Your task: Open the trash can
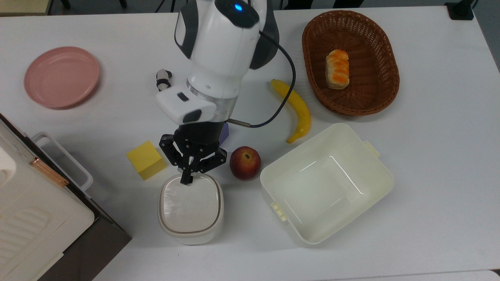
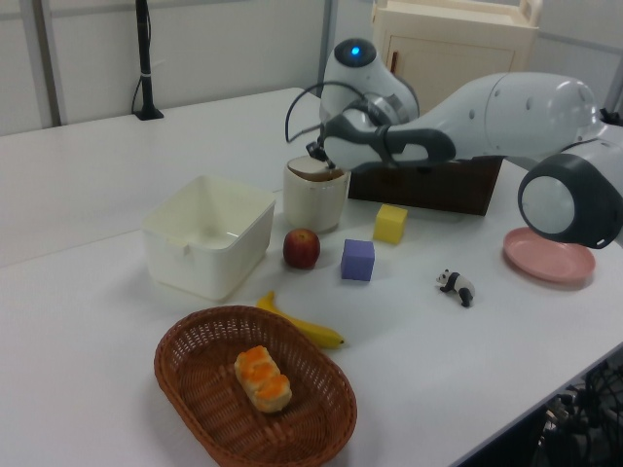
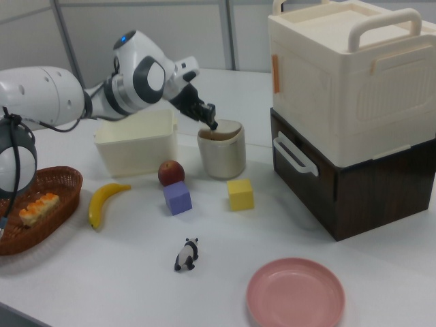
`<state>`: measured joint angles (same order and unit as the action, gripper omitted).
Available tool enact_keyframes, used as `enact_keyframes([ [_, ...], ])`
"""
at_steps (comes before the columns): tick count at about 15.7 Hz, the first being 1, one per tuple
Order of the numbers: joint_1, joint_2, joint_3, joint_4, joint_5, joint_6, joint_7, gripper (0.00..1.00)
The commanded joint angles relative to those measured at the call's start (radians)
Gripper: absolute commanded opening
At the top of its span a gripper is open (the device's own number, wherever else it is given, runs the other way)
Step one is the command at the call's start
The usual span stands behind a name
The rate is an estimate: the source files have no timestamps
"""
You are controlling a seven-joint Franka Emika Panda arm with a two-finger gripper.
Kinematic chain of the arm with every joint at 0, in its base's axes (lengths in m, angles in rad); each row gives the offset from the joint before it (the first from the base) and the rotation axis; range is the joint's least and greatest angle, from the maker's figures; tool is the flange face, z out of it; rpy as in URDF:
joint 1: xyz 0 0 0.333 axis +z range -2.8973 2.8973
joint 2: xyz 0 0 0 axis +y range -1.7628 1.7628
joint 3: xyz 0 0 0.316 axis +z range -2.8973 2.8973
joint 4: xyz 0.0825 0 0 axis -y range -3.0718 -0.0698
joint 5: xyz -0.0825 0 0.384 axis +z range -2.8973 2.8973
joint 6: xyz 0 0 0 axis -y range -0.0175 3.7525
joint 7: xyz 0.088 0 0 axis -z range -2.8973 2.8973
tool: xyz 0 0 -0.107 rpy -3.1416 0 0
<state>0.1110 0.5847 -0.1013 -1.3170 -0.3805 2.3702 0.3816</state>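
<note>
**Lid tilted up on the bin**

Gripper (image 1: pixel 186 177) pinched together, grasping nothing, tip at trash can (image 1: pixel 190 208) rim near apple (image 1: pixel 245 162). Panda (image 1: pixel 163 79) half hidden behind arm in top view. One banana (image 1: pixel 295 109), two cubes.

The trash can (image 1: pixel 190 212) looks like smooth cream plastic, its lid (image 1: pixel 190 203) faintly glossy. Just beside it, the apple (image 1: pixel 245 162) has a soft sheen, the yellow block (image 1: pixel 146 159) a matt face — and the farther basket (image 1: pixel 377 97) is rough brown wicker.
</note>
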Motion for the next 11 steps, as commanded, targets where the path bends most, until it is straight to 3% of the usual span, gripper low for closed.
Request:
enact_keyframes([
  [1,-0.004,-0.092,0.005,-0.030,0.113,-0.003,0.025,0.05],
  [3,0.004,-0.135,0.009,-0.053,0.126,-0.044,0.028,0.04],
  [6,0.003,-0.198,0.064,-0.065,0.127,-0.216,0.026,0.04],
  [8,0.004,-0.250,0.084,-0.108,0.133,-0.281,0.029,0.05],
  [11,0.007,-0.382,0.100,-0.224,0.196,-0.382,0.007,0.06],
])
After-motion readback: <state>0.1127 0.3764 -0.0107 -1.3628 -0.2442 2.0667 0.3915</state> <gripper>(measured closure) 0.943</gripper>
